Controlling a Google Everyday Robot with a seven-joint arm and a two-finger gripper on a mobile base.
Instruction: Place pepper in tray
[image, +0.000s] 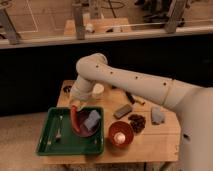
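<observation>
Readable text, labels, brands, numbers, signs: none that I can make out on any item. My gripper (76, 106), hanging over the far rim of the tray (47, 145), carries no marking I can read; the tray likewise shows no lettering.

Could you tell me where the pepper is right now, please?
The pepper hangs upright from the gripper over the green tray, in the lower left of the camera view, just left of the blue-grey sponge.
</observation>
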